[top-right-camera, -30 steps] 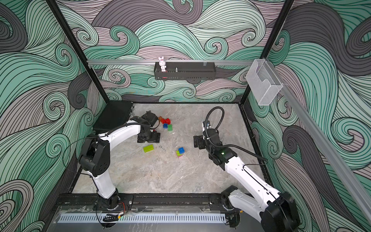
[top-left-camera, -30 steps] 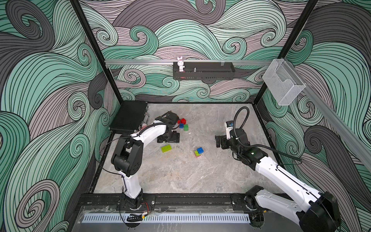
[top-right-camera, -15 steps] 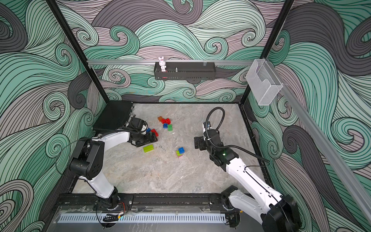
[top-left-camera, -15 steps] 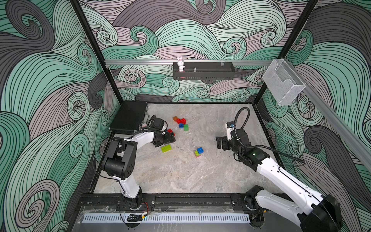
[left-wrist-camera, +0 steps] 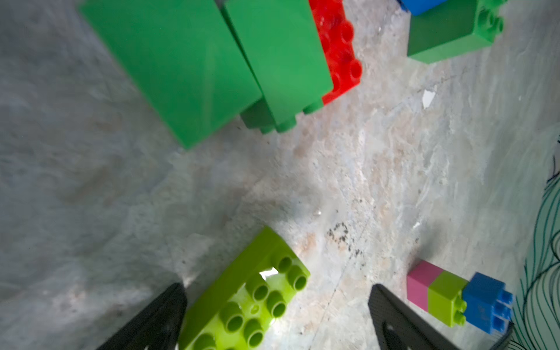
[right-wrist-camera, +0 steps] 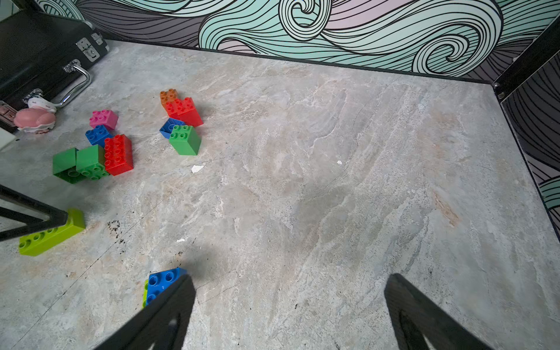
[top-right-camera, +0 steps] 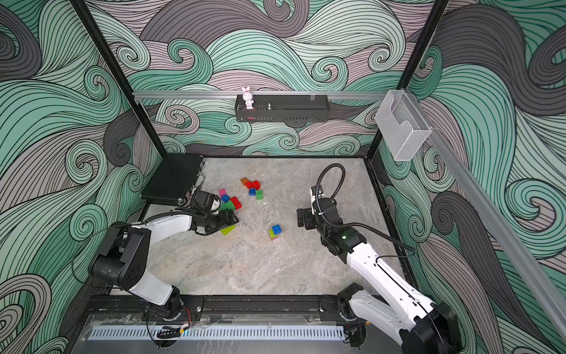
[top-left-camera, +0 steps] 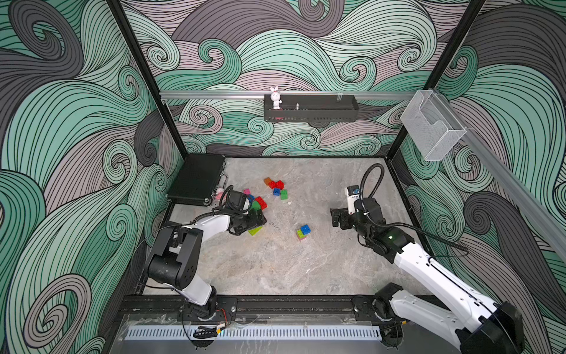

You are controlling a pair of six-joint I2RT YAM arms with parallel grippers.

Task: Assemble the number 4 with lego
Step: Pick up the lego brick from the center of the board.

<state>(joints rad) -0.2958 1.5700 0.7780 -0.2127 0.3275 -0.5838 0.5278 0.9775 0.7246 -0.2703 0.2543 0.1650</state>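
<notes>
Left gripper [left-wrist-camera: 277, 288]: jaws spread wide, low over the table [top-left-camera: 275, 269], nothing clamped. A long lime brick [left-wrist-camera: 251, 297] lies between its two fingers, closer to one than the other. In the right wrist view a fingertip [right-wrist-camera: 59, 217] sits at the end of that brick. It may be touching, but the angle is too poor to be sure.

Right gripper [right-wrist-camera: 291, 278]: also wide open and empty, with only bare table between the fingers. In both top views it hangs toward the right side of the table, well apart from the left gripper.

Small stack [left-wrist-camera: 454, 297]: pink, lime and blue bricks joined in a row. In both top views it lies alone mid-table, between the two grippers. From the right wrist it shows just beside one finger and is partly hidden by it.

Near cluster [top-left-camera: 255, 200]: two dark green bricks, one red, one blue and one pink, packed close together just beyond the left gripper.

Far cluster [top-left-camera: 277, 188]: orange, red, blue and green, touching one another, farther back on the table.

Black case [top-left-camera: 196, 179]: shut, in the far left corner. A pink toy [right-wrist-camera: 35, 119] lies by its handle.
</notes>
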